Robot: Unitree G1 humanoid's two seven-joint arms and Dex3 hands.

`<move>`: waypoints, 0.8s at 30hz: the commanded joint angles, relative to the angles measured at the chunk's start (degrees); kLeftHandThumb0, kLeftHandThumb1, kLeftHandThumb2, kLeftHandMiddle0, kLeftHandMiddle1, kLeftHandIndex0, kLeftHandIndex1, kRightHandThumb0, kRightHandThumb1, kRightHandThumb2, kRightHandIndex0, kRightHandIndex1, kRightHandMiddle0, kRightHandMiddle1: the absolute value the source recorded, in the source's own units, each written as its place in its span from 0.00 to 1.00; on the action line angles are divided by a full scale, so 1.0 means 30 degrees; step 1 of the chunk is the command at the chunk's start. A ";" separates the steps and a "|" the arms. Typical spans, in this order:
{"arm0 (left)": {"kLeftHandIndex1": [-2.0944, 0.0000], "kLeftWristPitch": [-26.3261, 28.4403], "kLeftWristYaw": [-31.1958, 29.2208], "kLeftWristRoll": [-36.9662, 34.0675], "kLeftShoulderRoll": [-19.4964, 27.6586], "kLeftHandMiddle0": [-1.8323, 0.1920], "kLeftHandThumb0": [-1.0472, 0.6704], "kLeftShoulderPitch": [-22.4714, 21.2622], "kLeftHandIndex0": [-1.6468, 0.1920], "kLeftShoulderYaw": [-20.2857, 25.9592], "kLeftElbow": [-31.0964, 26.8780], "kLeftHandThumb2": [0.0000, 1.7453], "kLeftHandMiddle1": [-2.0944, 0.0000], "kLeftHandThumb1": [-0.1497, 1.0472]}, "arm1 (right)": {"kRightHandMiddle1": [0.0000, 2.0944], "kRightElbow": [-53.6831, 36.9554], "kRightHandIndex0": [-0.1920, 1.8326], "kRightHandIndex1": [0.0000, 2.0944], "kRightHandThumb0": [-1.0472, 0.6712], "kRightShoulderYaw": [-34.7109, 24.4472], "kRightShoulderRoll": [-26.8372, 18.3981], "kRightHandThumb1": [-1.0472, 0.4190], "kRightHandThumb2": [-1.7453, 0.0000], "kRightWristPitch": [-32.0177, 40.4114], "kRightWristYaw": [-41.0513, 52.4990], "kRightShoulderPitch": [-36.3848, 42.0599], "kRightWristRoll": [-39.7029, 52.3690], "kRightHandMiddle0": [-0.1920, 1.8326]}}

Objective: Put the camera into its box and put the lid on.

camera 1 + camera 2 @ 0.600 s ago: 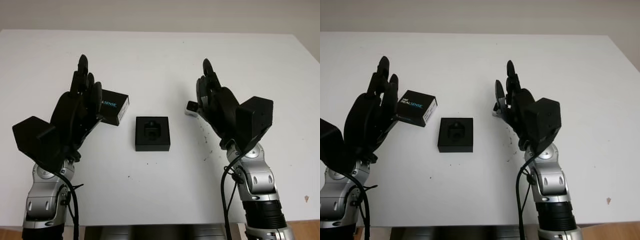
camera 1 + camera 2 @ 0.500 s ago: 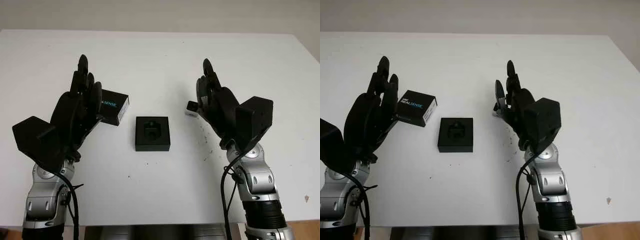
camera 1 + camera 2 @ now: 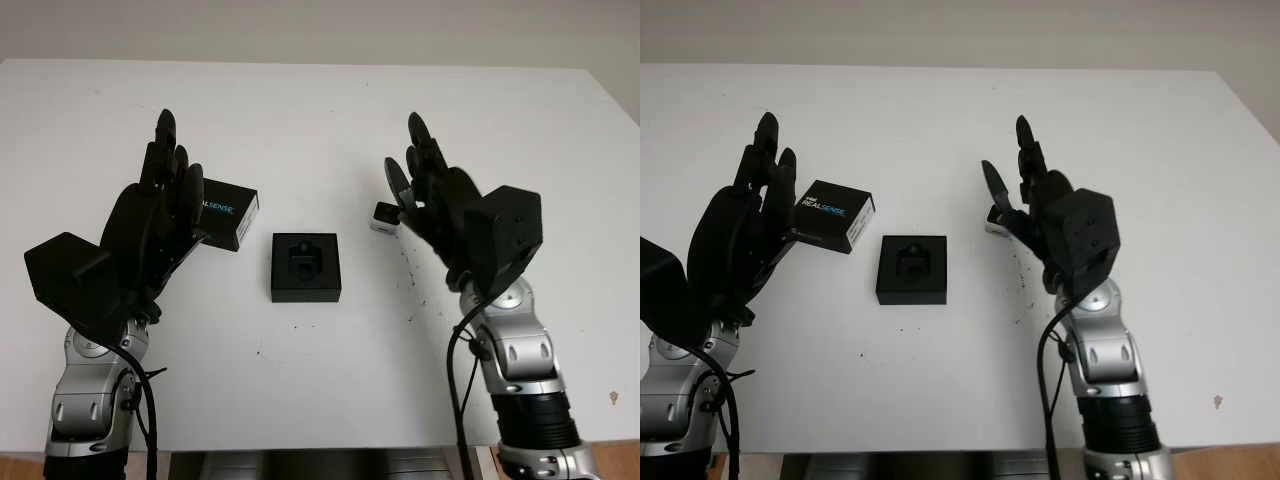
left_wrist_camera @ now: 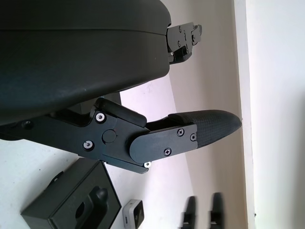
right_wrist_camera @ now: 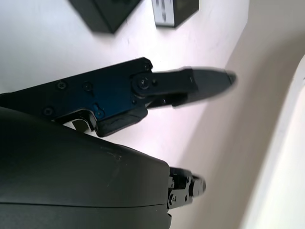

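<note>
Above the white tabletop, the right robot hand is raised at the right of the scene, open and holding nothing, its palm turned toward the middle. Just beside its fingers, on the side toward the centre, the small camera lies on the tabletop; it is a silver-and-black block, and whether the fingers touch it cannot be told, since the robot hand partly covers it. From the left wrist view the camera shows as a small pale-edged piece near the box.

On the opposite side, the left robot hand is also raised and open, holding nothing, palm facing inward. Right behind its fingers lies the lid, a flat black piece with white and blue lettering on its top, set at a slight angle on the tabletop; the robot hand overlaps its near end in the head views, so contact cannot be judged.

Between the two robot hands, near the middle of the tabletop, sits the box, a square black tray with a shaped recess in its insert. It stands apart from both the lid and the camera. Small dark specks dot the tabletop below the camera, near the right forearm.
</note>
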 commanded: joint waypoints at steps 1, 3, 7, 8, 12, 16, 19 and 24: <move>1.00 -0.0229 -0.0038 0.0035 0.0155 1.00 0.17 -0.0093 1.00 0.0041 0.0138 0.36 1.00 1.00 | 0.22 0.0678 0.22 0.10 0.25 0.0304 -0.1264 0.09 0.97 -0.0818 -0.0131 -0.0986 -0.1316 0.18; 1.00 -0.0299 -0.0049 0.0013 0.0132 1.00 0.17 -0.0130 1.00 0.0063 0.0208 0.37 1.00 1.00 | 0.28 0.1333 0.25 0.11 0.25 0.0628 -0.2272 0.13 0.98 -0.1003 0.0137 -0.1899 -0.2489 0.15; 1.00 -0.0395 -0.0095 -0.0068 0.0090 1.00 0.17 -0.0205 1.00 0.0079 0.0344 0.37 1.00 1.00 | 0.26 0.2255 0.23 0.09 0.26 0.1511 -0.4161 0.14 0.97 -0.0568 0.1923 -0.3693 -0.4097 0.13; 1.00 -0.0399 -0.0084 -0.0079 0.0073 1.00 0.17 -0.0234 1.00 0.0076 0.0379 0.36 1.00 1.00 | 0.21 0.2444 0.23 0.08 0.26 0.1664 -0.4396 0.15 0.97 -0.0539 0.2214 -0.3962 -0.4362 0.15; 1.00 -0.0315 -0.0064 -0.0015 0.0090 1.00 0.16 -0.0442 1.00 -0.0052 0.0388 0.36 1.00 1.00 | 0.11 0.3700 0.21 0.05 0.23 0.3038 -0.5454 0.14 0.97 0.0112 0.3995 -0.5628 -0.6082 0.18; 1.00 -0.0024 -0.0372 -0.0172 0.0348 1.00 0.15 -0.0622 1.00 -0.0009 0.0270 0.35 1.00 1.00 | 0.09 0.4727 0.21 0.05 0.21 0.4087 -0.5790 0.14 0.97 0.0238 0.4843 -0.6550 -0.7393 0.20; 1.00 0.0122 -0.0181 -0.0268 0.0248 1.00 0.15 -0.0751 1.00 0.0092 0.0174 0.34 1.00 1.00 | 0.07 0.5114 0.22 0.05 0.22 0.4487 -0.5785 0.14 0.97 0.0392 0.5282 -0.6752 -0.7917 0.19; 1.00 0.0597 0.0047 -0.0253 0.0188 1.00 0.17 -0.0885 1.00 -0.0051 -0.0031 0.34 1.00 1.00 | 0.04 0.6084 0.06 0.67 0.24 0.5254 -0.5552 0.16 0.97 -0.0130 0.4558 -0.6757 -0.9095 0.24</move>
